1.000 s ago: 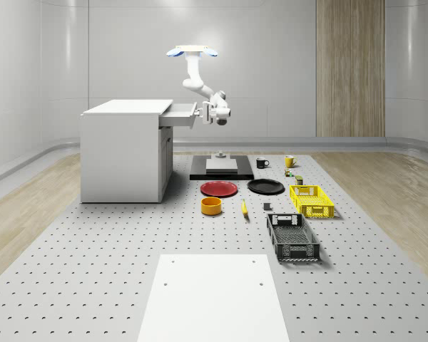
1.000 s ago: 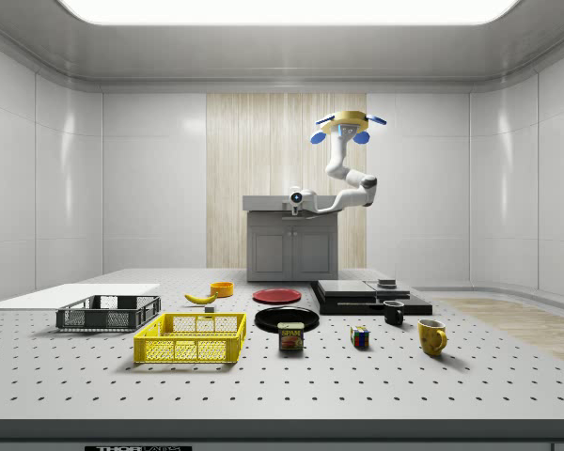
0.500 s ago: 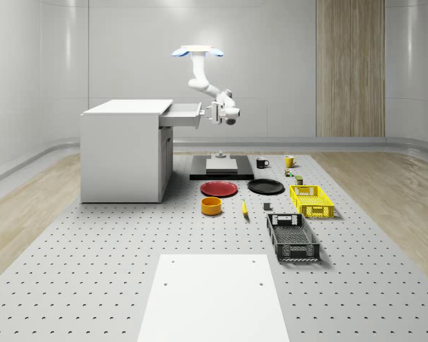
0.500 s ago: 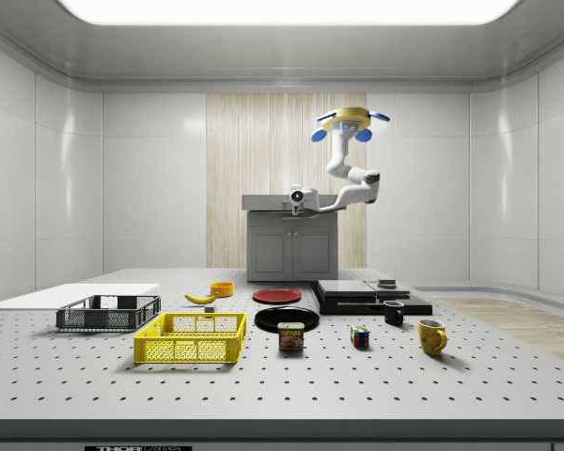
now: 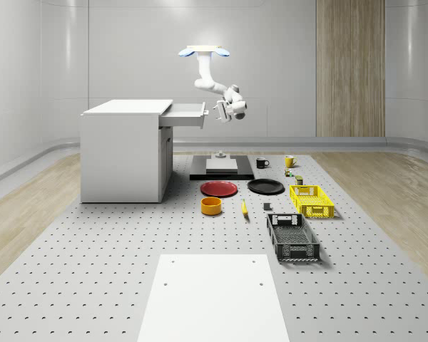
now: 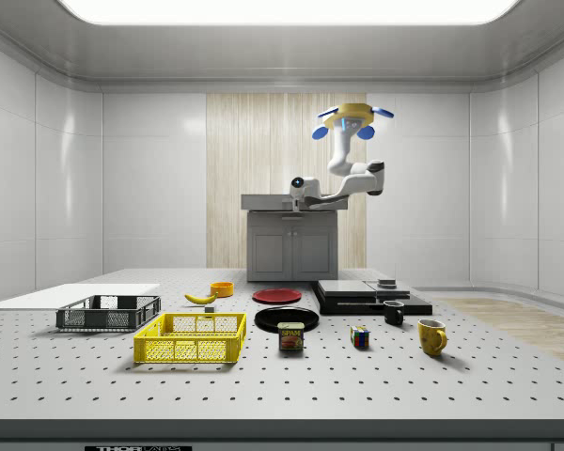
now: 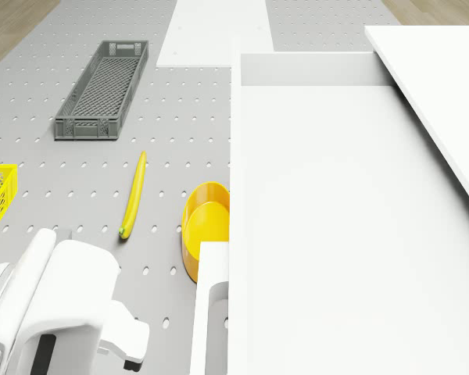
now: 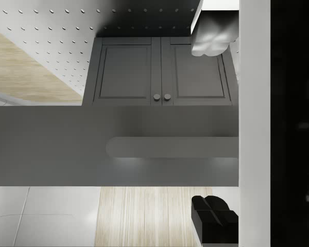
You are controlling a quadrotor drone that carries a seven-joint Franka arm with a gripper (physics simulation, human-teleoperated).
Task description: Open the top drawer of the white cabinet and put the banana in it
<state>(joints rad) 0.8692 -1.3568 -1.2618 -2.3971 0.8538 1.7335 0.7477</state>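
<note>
The white cabinet (image 5: 125, 149) has its top drawer (image 5: 186, 114) pulled out, its white inside (image 7: 328, 211) bare. The drone (image 5: 203, 51) hovers high over the drawer's front end. Its arm bends down to my gripper (image 5: 220, 112), which hangs just off the drawer front, apart from it. In the wrist view the gripper (image 8: 212, 126) faces the drawer's handle (image 8: 170, 146) with its fingers (image 8: 213, 218) spread wide and nothing held. The banana (image 5: 244, 207) lies on the perforated floor beside an orange bowl (image 5: 211, 206); it also shows as banana (image 7: 133, 195) and banana (image 6: 201, 298).
Right of the banana are a black crate (image 5: 292, 237) and a yellow crate (image 5: 311, 200). A red plate (image 5: 219, 189), a black plate (image 5: 265, 187), a black platform (image 5: 221, 168), two mugs and small items lie behind. A white board (image 5: 212, 296) lies in front.
The drawer slid out a little further. The gripper then left the handle and backed off to the whole-scene view's right, and the drone shifted the same way.
</note>
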